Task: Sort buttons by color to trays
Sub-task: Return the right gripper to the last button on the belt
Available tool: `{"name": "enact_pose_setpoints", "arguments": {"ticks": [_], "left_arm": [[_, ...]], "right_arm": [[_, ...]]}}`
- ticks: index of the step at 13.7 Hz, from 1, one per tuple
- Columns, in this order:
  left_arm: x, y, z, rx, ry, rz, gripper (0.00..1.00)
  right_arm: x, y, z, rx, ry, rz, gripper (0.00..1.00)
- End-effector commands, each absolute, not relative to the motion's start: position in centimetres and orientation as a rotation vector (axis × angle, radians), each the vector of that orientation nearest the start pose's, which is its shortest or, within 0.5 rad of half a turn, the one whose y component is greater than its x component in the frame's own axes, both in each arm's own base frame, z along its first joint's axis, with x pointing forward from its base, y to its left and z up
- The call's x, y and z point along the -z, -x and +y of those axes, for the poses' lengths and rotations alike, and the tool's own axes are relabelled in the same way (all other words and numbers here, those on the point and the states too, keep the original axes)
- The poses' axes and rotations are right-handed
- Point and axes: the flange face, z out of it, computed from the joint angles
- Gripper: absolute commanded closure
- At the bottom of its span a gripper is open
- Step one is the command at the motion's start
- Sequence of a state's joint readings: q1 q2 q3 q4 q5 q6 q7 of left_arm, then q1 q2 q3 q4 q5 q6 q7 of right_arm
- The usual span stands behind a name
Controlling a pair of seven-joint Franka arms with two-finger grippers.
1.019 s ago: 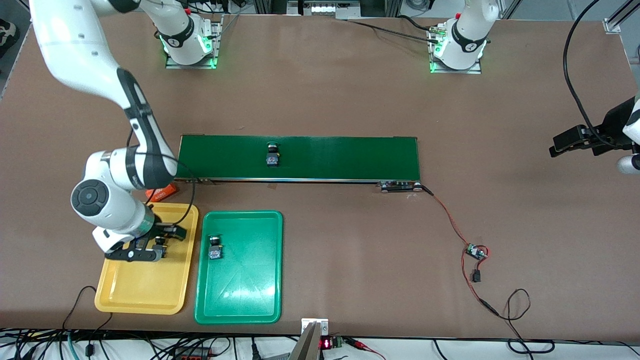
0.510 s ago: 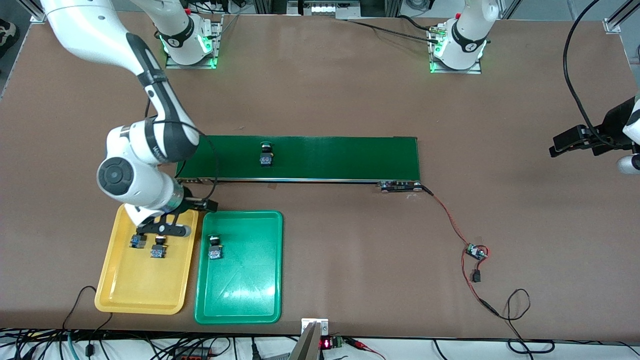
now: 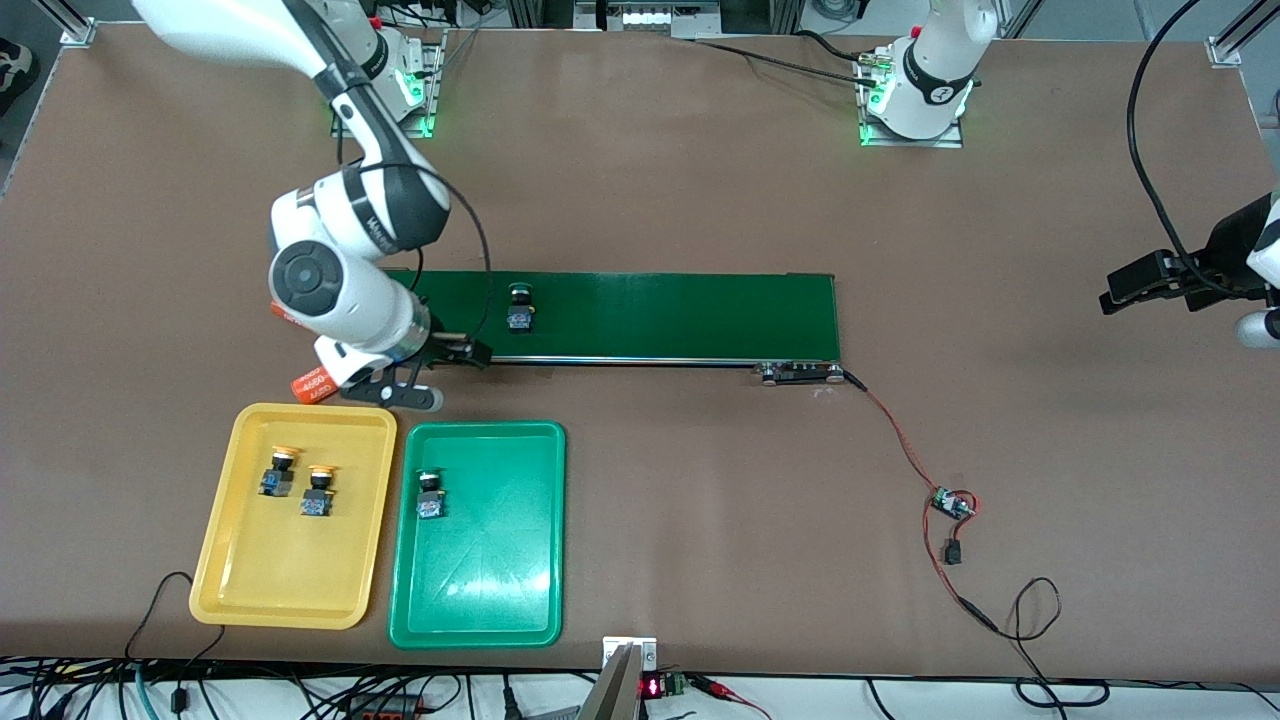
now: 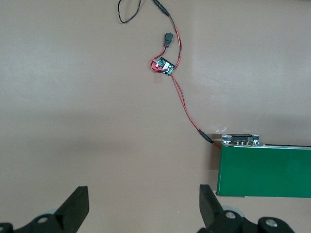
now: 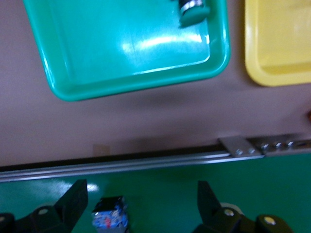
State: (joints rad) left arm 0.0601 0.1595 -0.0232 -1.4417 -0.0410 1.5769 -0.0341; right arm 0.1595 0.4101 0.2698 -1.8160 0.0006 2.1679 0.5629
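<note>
Green-capped button [image 3: 519, 305] sat on the belt [image 3: 650, 318] beside the right gripper [image 3: 440, 375] (fingers spread, empty). Left gripper [image 4: 141, 208] waited, jaws apart.

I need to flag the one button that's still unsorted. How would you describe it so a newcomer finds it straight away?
Find the long dark-green conveyor belt across the middle of the table. Toward the right arm's end of it a single green-capped button sits on the belt, close to the open right gripper. It is the only button not in a tray; the others lie in the yellow tray and the green tray.

right tool [image 3: 440, 372] off yellow tray [image 3: 240, 590], toward conveyor [image 3: 680, 315]
</note>
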Motion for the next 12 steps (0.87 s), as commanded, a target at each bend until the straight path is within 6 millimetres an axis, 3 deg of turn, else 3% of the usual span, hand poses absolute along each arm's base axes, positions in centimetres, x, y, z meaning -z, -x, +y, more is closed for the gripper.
{"name": "enact_pose_setpoints", "arguments": {"ticks": [1, 8, 12], "left_arm": [[-59.7, -59.8, 2.1, -0.034, 3.166, -0.105, 0.0], [-59.9, -59.8, 2.1, -0.029, 3.166, -0.103, 0.0], [-59.9, -59.7, 2.1, -0.036, 3.166, -0.103, 0.0]], "right_arm": [[-30.9, -55.4, 26.4, -0.097, 3.044, 0.282, 0.0], [-28.2, -52.9, 28.3, -0.086, 3.033, 0.282, 0.0], [-26.3, -52.3, 27.9, -0.078, 3.071, 0.224, 0.03]]}}
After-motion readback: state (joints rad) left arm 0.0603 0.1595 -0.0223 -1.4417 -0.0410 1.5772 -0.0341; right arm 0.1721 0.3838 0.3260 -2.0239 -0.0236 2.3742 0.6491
